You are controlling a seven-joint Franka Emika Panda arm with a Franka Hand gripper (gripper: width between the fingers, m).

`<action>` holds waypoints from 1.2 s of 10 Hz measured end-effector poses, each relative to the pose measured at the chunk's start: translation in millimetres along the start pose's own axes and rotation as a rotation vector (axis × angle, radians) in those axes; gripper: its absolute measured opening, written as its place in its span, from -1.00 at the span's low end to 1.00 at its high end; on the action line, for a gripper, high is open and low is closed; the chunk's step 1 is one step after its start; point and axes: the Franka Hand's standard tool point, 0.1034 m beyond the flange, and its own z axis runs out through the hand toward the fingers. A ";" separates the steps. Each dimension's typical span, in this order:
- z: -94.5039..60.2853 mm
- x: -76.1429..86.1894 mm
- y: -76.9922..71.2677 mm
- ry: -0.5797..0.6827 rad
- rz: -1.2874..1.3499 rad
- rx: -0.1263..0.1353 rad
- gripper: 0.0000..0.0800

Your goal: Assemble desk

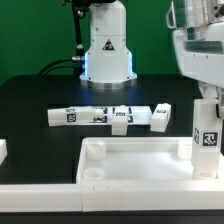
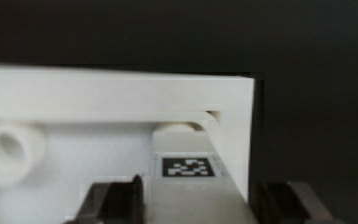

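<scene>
Two pincer fingers stand apart astride the tagged leg; grip unclear.

the table under me is matte black, dark right out to its far edge. behind that edge stands a plain green backdrop, showing past both far corners. the light falls soft and even across the surface. from my wrist the table reads as flat black.
</scene>
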 end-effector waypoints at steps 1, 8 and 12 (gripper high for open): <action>-0.2 0.7 -0.4 0.000 0.016 0.000 -0.28; -4.0 5.6 3.1 -0.017 -0.725 -0.122 0.59; -4.5 13.9 -4.6 0.062 -1.230 -0.197 0.62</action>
